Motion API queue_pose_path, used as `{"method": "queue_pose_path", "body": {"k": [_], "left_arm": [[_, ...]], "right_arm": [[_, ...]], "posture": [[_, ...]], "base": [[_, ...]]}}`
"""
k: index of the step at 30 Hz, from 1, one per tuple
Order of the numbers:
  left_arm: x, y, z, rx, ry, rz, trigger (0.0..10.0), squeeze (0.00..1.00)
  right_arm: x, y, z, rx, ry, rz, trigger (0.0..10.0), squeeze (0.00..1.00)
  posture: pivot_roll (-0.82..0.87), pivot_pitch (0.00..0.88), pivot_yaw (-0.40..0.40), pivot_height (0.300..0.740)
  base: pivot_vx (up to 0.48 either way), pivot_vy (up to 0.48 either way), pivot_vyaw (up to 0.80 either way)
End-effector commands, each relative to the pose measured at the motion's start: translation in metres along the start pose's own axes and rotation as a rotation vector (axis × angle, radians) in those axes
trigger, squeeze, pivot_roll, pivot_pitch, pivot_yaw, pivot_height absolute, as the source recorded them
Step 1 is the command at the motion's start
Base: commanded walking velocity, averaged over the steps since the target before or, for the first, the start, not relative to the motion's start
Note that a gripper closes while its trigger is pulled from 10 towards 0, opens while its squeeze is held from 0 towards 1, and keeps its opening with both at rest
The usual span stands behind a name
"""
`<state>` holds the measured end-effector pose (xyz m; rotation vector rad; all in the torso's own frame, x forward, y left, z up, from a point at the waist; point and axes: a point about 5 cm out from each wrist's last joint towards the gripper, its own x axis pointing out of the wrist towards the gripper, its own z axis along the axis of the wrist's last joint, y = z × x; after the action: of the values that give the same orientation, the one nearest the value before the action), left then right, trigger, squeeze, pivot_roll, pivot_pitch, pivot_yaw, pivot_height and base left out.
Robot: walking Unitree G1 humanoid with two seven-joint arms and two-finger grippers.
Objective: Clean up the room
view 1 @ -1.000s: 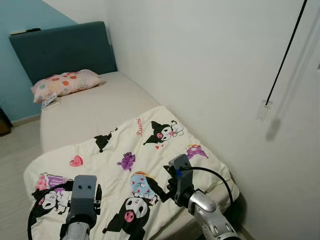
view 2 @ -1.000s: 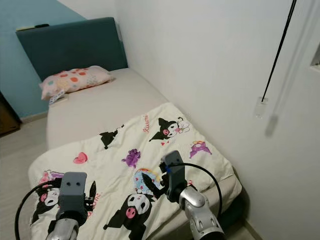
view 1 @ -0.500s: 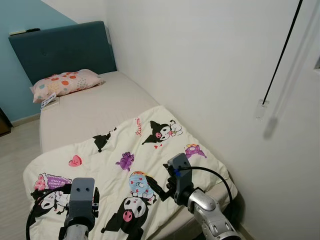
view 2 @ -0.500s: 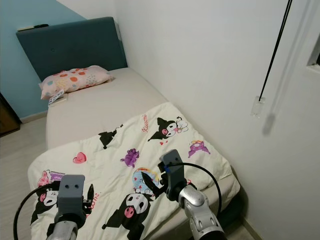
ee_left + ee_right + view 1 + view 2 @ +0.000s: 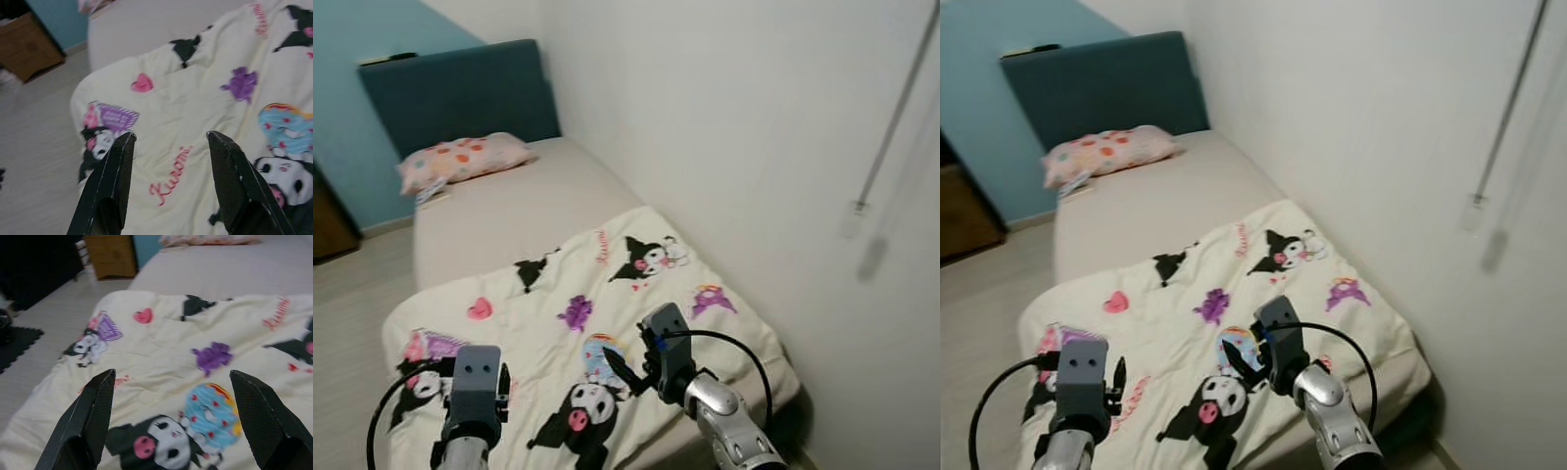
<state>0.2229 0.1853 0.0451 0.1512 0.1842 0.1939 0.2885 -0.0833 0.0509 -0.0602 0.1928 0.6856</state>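
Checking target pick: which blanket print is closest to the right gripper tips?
The blue cupcake-like print, right beside the right gripper on the blanket. The purple figure and pink heart lie farther up, toward the pillow.

Blanket (image 5: 597,323) is lying on the near half of the bed (image 5: 519,211). Pillow (image 5: 465,159) is sitting at the far end against the headboard (image 5: 460,93); wall (image 5: 724,127) is running along the right.

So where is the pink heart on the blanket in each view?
Left eye view: pink heart on the blanket's left part, nearer the pillow.
Right eye view, same place.
Left wrist view, beyond the finger gap.
Right wrist view, near the blanket's far edge.
Shared landmark: the purple figure.
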Motion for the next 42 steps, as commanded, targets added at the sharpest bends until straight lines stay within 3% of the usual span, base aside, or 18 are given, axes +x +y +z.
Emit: {"method": "queue_pose_path", "body": {"k": [1, 16, 23, 35, 42], "left_arm": [[0.000, 0.004, -0.005, 0.017, 0.013, 0.008, 10.0, 0.00], [-0.003, 0.001, -0.001, 0.013, -0.019, -0.017, 10.0, 0.00], [-0.001, -0.002, 0.002, 0.002, -0.039, -0.030, 10.0, 0.00], [0.001, -0.004, 0.005, -0.022, -0.056, -0.016, 10.0, 0.00], [-0.001, -0.003, 0.004, -0.068, -0.054, 0.009, 10.0, 0.00]], "right_arm": [[0.003, 0.005, 0.001, -0.016, -0.006, 0.021, 10.0, 0.00], [0.003, 0.006, 0.002, -0.010, -0.029, 0.018, 10.0, 0.00], [0.002, 0.002, 0.000, 0.034, -0.030, -0.023, 10.0, 0.00], [0.000, 0.003, -0.001, 0.011, -0.025, -0.013, 10.0, 0.00], [0.000, 0.004, -0.002, -0.010, -0.019, 0.009, 10.0, 0.00]], "posture": [[-0.06, 0.000, 0.045, 0.735], [-0.06, 0.000, 0.058, 0.735], [-0.06, 0.000, 0.064, 0.735], [-0.07, 0.000, 0.060, 0.735], [-0.07, 0.000, 0.052, 0.735]], "base": [[0.000, 0.000, 0.80], [0.000, 0.000, 0.78], [0.000, 0.000, 0.00], [0.000, -0.480, 0.00], [0.000, 0.000, 0.00]]}}
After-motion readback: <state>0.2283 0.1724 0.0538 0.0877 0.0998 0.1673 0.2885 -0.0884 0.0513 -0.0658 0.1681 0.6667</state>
